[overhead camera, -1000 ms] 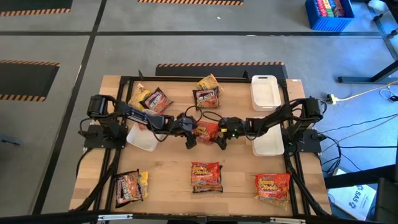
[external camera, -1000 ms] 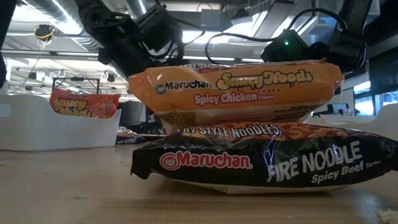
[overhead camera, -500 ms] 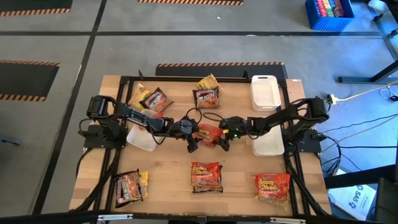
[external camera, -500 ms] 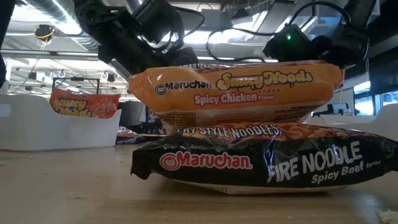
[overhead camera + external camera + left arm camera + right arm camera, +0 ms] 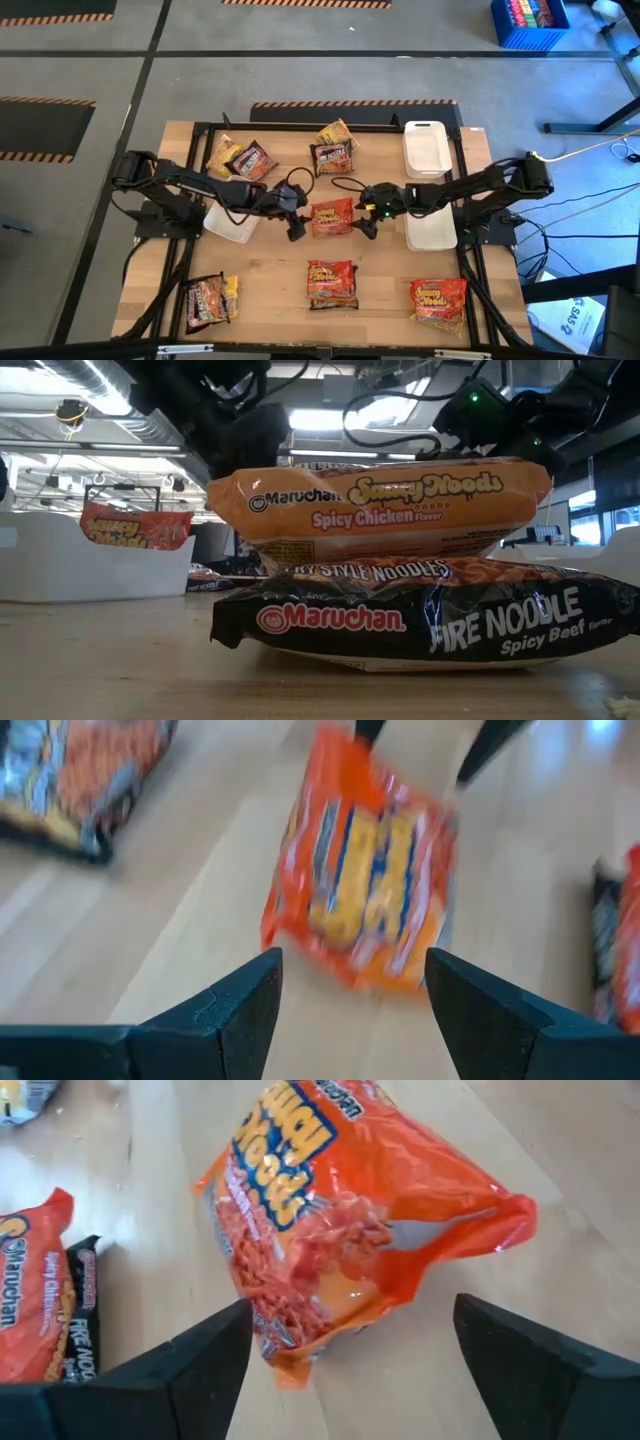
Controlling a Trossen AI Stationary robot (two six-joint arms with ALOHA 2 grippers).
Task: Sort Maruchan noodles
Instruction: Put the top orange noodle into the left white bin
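Orange crinkled plastic, the Saucy Noods packet [image 5: 331,217] at the middle of the wooden table [image 5: 270,290], lies flat between my two claws. My left gripper [image 5: 293,229] sits just beside that packet on its left with fingers spread and nothing in them; my right gripper [image 5: 368,224] sits just beside it on its right, likewise spread wide and empty. Neither touches the packet that I can see. Nearer me from it lies a stack of two packets [image 5: 331,284], an orange Spicy Chicken one atop a black Fire Noodle one. Beyond the central packet lies a dark packet with a yellow one [image 5: 335,148]. White trays [image 5: 432,232] flank it behind each gripper.
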